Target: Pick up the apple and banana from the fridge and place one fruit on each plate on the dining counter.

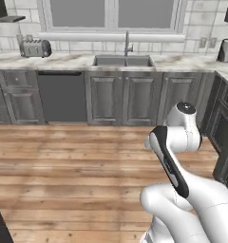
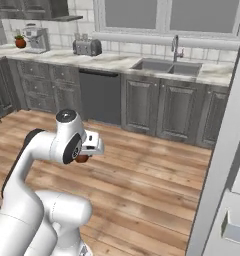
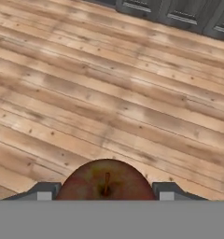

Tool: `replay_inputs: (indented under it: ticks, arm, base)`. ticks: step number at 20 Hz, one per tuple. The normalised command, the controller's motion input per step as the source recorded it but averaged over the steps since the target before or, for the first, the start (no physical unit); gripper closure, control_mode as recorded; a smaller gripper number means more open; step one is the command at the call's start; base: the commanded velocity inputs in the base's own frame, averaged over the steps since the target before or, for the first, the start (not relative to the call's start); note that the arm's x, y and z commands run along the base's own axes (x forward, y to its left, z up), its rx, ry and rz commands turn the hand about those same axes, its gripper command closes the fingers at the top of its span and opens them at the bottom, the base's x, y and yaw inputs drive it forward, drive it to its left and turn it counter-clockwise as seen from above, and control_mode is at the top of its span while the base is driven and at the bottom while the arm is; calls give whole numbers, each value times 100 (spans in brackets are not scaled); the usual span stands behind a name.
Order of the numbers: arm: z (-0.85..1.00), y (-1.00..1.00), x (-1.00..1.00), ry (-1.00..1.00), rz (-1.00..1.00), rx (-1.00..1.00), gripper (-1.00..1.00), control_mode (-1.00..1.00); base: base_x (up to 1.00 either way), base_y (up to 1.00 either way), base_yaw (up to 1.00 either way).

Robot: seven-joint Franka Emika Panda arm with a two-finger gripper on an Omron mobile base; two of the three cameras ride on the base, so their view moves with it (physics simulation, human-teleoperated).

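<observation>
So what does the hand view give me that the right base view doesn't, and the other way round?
Hand view alone: the apple's top with its stem, seated between the two fingertips of the hand, wood floor beneath. Right base view alone: the arm, the white fridge door edge at right, the wall counter with sink, toaster and coffee machine. Both: the apple, seen as a small dark red patch under the hand in the base view, plus plank floor and dark cabinets.
</observation>
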Motion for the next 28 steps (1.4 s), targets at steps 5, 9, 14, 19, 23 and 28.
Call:
replay_inputs:
  ticks: [5,9,14,19,23,28]
  arm:
    - [0,0,0,0,0,0,100,100]
    - [0,0,0,0,0,0,100,100]
    - [0,0,0,0,0,0,100,100]
    - [0,0,0,0,0,0,100,100]
    - [0,0,0,0,0,0,100,100]
    - [0,0,0,0,0,0,100,100]
  base:
    - [0,24,47]
    - [0,25,45]
    - [-26,35,44]
    - [-45,65,29]
    - [-41,90,17]
    - [-10,93,9]
